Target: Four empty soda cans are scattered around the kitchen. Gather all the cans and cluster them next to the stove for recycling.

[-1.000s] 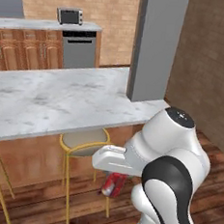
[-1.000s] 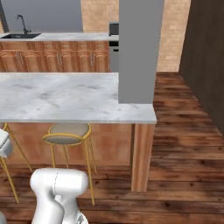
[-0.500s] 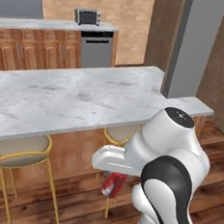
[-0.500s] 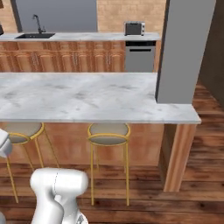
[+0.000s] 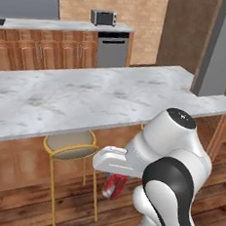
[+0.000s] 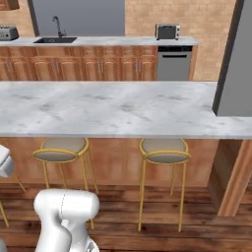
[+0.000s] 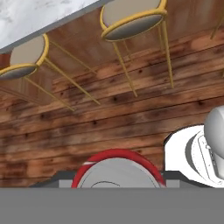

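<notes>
One red soda can [image 5: 113, 185] with a silver top hangs low in front of my white arm, above the wooden floor, and my gripper [image 5: 112, 179] is shut on it. In the hand view the soda can [image 7: 118, 169] shows end-on at the bottom edge, its silver lid ringed in red, with the plank floor beyond it. The other cans and the stove are out of view.
A long marble island counter [image 5: 87, 98] stretches across ahead, with gold-legged stools [image 5: 70, 145] [image 6: 164, 150] [image 6: 61, 149] tucked under it. A grey pillar [image 6: 236, 59] stands at its right end. Behind are wooden cabinets, a dishwasher [image 6: 173, 63], a toaster [image 5: 103, 17] and a sink [image 6: 55, 39].
The whole scene has slid to the right in both base views, so the base has driven leftward along the island. The can stays in the gripper, held the same way.
</notes>
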You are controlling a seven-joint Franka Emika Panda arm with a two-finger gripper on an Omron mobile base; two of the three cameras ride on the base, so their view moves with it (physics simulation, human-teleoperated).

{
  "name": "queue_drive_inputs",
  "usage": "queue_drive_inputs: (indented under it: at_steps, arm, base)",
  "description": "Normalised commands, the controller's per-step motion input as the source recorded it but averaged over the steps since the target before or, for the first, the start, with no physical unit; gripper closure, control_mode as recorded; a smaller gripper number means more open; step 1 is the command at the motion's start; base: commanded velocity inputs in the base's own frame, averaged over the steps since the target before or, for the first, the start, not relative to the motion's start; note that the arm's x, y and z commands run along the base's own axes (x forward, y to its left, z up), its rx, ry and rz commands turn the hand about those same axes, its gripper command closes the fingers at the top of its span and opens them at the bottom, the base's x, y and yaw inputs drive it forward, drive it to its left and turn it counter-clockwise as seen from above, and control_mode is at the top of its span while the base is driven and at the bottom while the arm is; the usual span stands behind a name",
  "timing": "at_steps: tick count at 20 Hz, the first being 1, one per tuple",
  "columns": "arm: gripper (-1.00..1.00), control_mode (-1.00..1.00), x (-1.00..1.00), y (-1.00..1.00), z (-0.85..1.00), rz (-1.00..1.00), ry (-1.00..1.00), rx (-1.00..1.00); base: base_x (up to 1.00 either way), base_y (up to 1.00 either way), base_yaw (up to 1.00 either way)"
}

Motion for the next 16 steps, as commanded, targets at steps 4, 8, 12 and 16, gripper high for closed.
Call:
queue_drive_inputs:
  at_steps: [4, 8, 12, 16]
  arm:
    - [1.0, 1.0, 0.0, 0.0, 0.0, 0.0, 0.0, 0.0]
    - [1.0, 1.0, 0.0, 0.0, 0.0, 0.0, 0.0, 0.0]
    - [1.0, 1.0, 0.0, 0.0, 0.0, 0.0, 0.0, 0.0]
    - [1.0, 1.0, 0.0, 0.0, 0.0, 0.0, 0.0, 0.0]
  base:
    - [-0.42, 0.83, 0.0]
    - [-0.42, 0.81, 0.0]
    - [-0.43, 0.81, 0.0]
    - [-0.46, 0.8, 0.0]
